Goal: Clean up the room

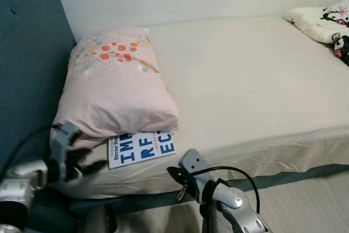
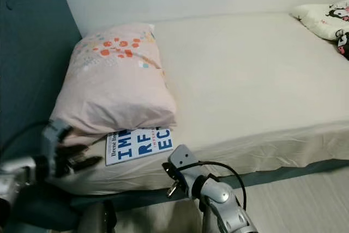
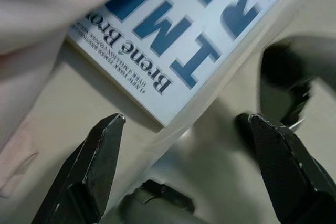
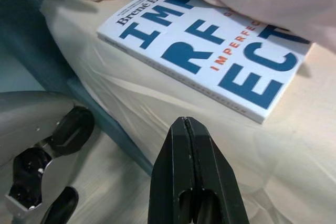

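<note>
I am looking down at a bed (image 1: 256, 80) with a cream sheet, set against a blue padded headboard (image 1: 27, 64). A pink pillow (image 1: 114, 85) with orange flowers is lying at the head end, and a white book (image 1: 142, 147) with big blue letters is sitting partly tucked under the pillow's near edge, close to the mattress edge.

I am holding the left gripper (image 1: 90, 163) just beside the book's corner, on the headboard side. In its wrist view the left gripper (image 3: 184, 145) is standing wide open, its two black fingers (image 3: 100, 166) spread apart with the book's corner (image 3: 173, 51) just ahead of them, not touching.

The right gripper (image 1: 177, 181) is hanging below the mattress edge, in front of the book and a little toward the foot of the bed. In its own wrist view the right gripper (image 4: 191, 166) is showing its fingers pressed flat together with nothing between them, and the book (image 4: 210, 56) is lying ahead of and above the tips, apart from them.

A white cushion (image 1: 322, 23) with black and pink cartoon figures is resting at the far corner, well away from both grippers.
</note>
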